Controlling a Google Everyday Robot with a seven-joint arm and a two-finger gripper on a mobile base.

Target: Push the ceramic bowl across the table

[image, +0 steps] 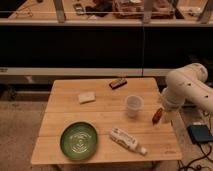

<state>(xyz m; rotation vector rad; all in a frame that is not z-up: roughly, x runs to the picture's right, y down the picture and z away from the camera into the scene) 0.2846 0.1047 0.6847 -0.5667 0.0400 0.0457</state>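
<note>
Ceramic bowl (79, 140) front-left on table (100, 107), gripper (158, 116) rt edge — jaws apart

Warm, dim indoor light. A light wooden slatted counter (65, 117) stands on a speckled beige floor (20, 130). Behind it runs a wall of dark panels (90, 47) with a pale horizontal rail (75, 71) low down and a pale ledge (100, 22) on top. Grey uprights (60, 11) rise from the ledge; beyond them is a brighter wooden surface (45, 10) with blurred clutter. At right on the floor are a dark flat box (200, 133) and black cables (197, 162).
</note>
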